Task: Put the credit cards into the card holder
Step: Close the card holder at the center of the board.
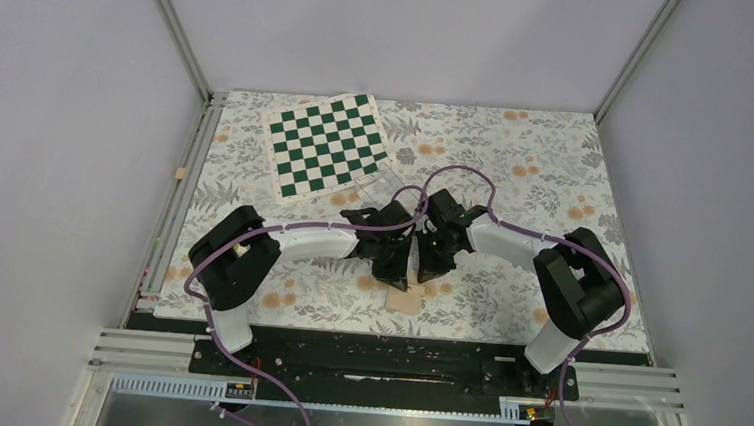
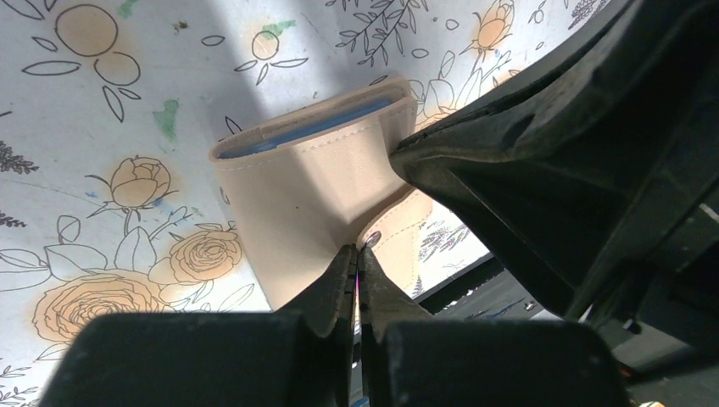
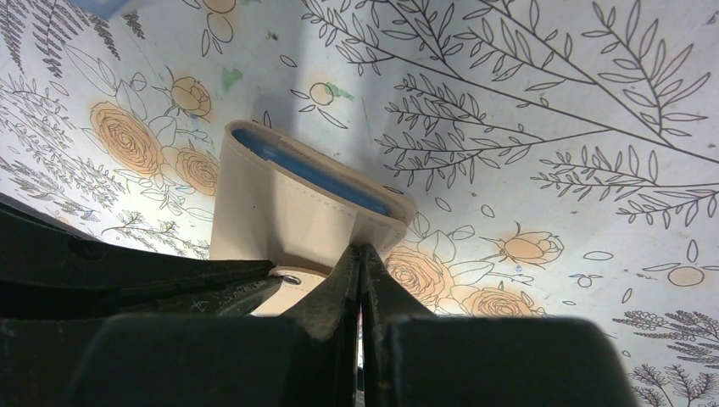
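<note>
The tan card holder [image 1: 405,298] lies on the flowered table near the front edge. It is partly open, with its light-blue inside showing in the left wrist view [image 2: 297,186] and the right wrist view [image 3: 280,203]. My left gripper [image 1: 396,274] and right gripper [image 1: 427,275] point down side by side just above it. The left gripper [image 2: 357,248] is shut on the holder's thin edge [image 2: 357,284], its tip at the fold by the snap flap [image 2: 398,237]. The right gripper [image 3: 359,248] is shut with a thin reddish sliver [image 3: 360,309] between its jaws, its tip against the holder's edge.
A green-and-white chessboard mat [image 1: 328,144] lies at the back left, with a clear plastic item [image 1: 380,183] by its near corner. Metal frame rails [image 1: 178,199] run along the left side and the front of the table. A small tan block [image 1: 181,172] sits on the left rail.
</note>
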Robot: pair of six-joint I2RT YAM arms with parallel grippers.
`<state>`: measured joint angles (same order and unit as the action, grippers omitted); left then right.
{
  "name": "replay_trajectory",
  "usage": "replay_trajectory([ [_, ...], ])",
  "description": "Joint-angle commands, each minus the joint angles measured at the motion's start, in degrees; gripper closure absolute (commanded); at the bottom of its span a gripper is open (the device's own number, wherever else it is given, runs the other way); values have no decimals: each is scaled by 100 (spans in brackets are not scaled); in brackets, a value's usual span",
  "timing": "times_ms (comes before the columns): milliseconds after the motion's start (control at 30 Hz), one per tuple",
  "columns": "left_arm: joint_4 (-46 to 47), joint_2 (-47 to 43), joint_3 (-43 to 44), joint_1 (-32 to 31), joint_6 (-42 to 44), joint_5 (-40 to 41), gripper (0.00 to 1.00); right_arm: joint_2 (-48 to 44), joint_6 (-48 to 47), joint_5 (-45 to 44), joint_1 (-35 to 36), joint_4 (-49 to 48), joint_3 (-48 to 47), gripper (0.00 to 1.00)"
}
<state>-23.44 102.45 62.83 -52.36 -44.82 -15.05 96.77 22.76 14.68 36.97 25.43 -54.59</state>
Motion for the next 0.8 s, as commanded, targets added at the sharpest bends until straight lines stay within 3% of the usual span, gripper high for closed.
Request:
replay_trajectory([
  [0, 122, -243, -102, -65, 19, -228, 100, 285, -114, -115, 29, 90, 1, 100],
  [767, 715, -155, -169, -66, -172, -598, 100, 189, -25, 220, 29, -144, 95, 100],
])
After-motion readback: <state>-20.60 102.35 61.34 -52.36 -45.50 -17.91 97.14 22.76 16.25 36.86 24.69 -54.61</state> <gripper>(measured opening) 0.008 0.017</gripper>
